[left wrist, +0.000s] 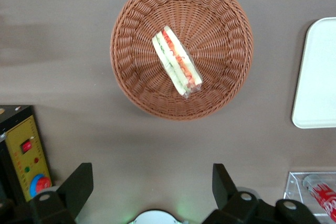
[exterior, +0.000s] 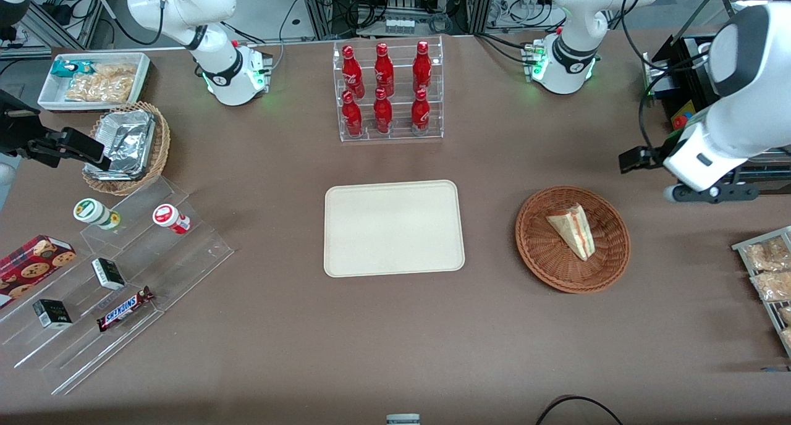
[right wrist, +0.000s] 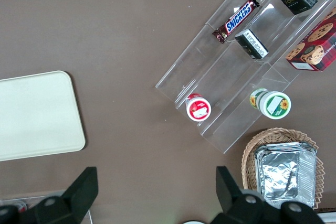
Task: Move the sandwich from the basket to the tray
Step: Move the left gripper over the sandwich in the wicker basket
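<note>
- On the brown surface, starting toward the parked arm's end, the cream tray lies flat with nothing on it, well apart from the basket.
- Next along, toward the working arm's end, sits the round reddish-brown basket, and the sandwich lies in it, roughly at its middle, on its side with the red and green filling edge showing in the wrist view.
- The sandwich looks light and soft; it appears wrapped in clear film, so it may be a little slippery and would squash under a hard squeeze.
- My judgement is that the best hold is across the two flat bread faces near the thick middle of the wedge, with gentle pressure, rather than at the thin tip.
- Farthest along, the pincer hangs above the bare surface just beside the basket, farther from the front camera than the sandwich.
- Its fingers are spread wide, holding nothing and touching nothing; the spread looks ample for the sandwich's thickness.
</note>
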### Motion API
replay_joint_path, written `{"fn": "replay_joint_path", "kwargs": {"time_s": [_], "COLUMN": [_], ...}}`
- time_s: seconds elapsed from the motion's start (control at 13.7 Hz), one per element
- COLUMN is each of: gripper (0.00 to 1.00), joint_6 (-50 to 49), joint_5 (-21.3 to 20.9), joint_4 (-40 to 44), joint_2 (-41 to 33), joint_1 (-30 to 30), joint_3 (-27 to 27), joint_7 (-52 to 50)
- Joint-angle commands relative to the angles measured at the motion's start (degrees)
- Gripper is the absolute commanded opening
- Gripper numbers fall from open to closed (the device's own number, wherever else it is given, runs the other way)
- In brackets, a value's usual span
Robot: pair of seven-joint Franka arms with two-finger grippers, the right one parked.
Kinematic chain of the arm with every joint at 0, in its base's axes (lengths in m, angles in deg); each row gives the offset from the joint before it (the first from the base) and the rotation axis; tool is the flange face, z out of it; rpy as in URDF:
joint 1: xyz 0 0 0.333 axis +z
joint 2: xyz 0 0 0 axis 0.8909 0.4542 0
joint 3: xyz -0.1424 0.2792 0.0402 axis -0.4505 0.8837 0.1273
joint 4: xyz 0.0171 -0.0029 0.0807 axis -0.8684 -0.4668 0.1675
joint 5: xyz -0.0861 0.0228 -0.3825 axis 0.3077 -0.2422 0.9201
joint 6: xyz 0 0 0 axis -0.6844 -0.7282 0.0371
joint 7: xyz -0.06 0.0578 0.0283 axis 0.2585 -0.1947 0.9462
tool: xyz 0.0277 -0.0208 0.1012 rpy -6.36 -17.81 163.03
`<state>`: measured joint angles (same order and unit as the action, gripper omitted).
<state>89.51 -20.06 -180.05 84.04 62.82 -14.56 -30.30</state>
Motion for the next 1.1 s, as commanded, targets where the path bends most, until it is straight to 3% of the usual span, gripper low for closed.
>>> {"fn": "replay_joint_path", "kwargs": {"time_s": [0.0,0.51,0.88,1.02], "gripper": [1.0,1.0,1.0,1.0], "joint_6": [6.2,29.0,35.2,37.3], "joint_5": [-0.4,-0.4,-0.4,-0.4], "joint_4": [-7.0,-22.0,-25.4,-25.4], "joint_2": [-1.1,0.2,2.1,4.0], "joint_1": [-0.2,-1.1,-1.6,-3.3], "joint_3": [-0.3,-0.7,-0.7,-0.7], "joint_7": [-0.9,-2.0,-14.4,-27.5]}}
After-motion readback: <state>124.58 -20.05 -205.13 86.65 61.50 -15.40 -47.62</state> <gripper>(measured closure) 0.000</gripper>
